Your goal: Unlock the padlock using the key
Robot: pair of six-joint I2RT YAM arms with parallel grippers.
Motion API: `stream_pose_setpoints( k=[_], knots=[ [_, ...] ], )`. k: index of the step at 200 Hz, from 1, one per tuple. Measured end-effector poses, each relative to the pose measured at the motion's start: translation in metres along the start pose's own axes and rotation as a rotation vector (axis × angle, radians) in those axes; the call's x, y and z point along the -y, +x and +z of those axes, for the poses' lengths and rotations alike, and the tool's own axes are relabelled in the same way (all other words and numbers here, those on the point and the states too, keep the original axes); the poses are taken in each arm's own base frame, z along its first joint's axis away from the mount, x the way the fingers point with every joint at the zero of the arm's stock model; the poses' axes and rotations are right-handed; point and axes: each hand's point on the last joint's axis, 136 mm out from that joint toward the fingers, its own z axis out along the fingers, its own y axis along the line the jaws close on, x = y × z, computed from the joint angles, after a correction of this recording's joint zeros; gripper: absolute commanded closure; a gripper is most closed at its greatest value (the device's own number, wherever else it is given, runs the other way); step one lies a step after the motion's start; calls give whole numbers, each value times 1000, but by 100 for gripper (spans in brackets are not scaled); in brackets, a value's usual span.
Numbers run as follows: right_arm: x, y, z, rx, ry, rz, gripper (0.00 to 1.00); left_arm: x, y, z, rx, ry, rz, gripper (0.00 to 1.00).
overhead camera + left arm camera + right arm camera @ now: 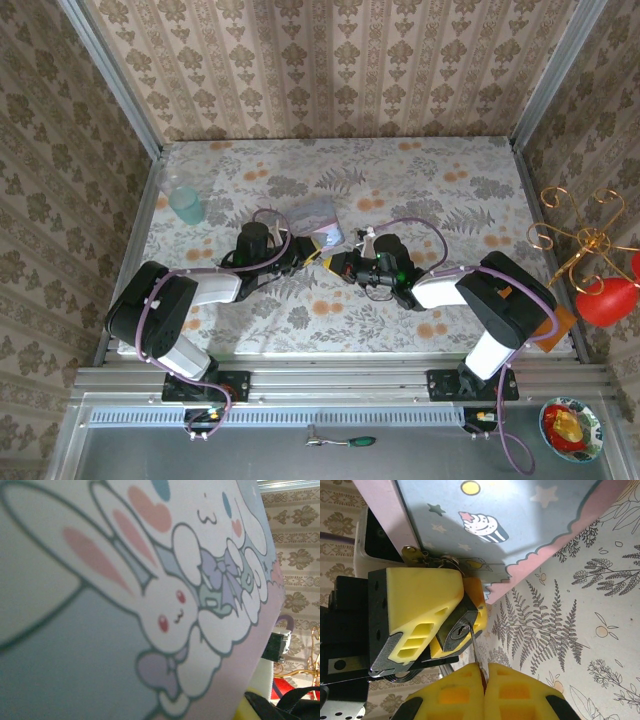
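My right hand (484, 676) is pinched shut on the key (475, 656). Its thin blade reaches the keyhole of the padlock (455, 630), which my left hand (456, 614) clamps just beyond, near the printed bag (495, 525) over the desk (580, 630). I judge this the insertion step. Next I must line up the blade, push straight in, then twist.

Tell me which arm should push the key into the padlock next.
Right. The right claw pinches the key, whose tip points at the keyhole of the padlock from close by. The left claw is clamped on the padlock, so it is busy.
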Motion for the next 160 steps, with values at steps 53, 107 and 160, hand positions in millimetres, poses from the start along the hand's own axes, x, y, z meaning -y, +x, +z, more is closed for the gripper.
stream_pose_setpoints(
  k=[53,107,160],
  knots=[
    [-1,-3,-3,12,-4,1,100,5,2,1,-7,20,-8,100],
    [-11,-4,-10,21,-26,-13,100,6,2,1,-6,25,-5,100],
    [-13,-5,-11,23,-30,-16,100,7,2,1,-7,28,-7,100]
  ],
)
